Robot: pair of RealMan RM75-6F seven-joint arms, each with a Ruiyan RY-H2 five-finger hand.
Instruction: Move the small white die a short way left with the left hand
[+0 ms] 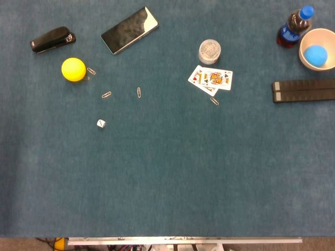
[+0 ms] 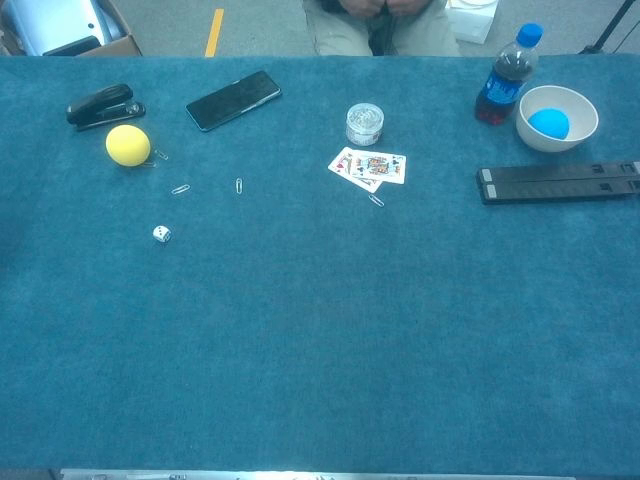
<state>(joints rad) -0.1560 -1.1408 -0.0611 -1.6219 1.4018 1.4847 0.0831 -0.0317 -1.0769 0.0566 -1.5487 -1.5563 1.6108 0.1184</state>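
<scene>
- Neither hand showed in either view, so their state could not be told.
- The die (image 1: 101,123) sat alone on the worktop (image 1: 172,178).
- A light pinch from above would have suited, steering clear of the paper clips (image 1: 106,94).

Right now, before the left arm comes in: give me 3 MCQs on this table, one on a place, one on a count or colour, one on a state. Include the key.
1. What lies nearest the small white die?
A. a paperclip
B. the bottle
C. the playing cards

2. What colour is the ball inside the white bowl?
A. yellow
B. blue
C. red

3. How does the phone lie?
A. propped upright
B. flat with its dark screen up
C. under the stapler

Key:
1 A, the paperclip sits just above the die, while the cards and bottle are far to the right.
2 B, the blue ball rests in the bowl; the yellow ball is out on the mat.
3 B, the glossy screen faces the head camera, apart from the stapler.

No robot hand is in either view.
</scene>
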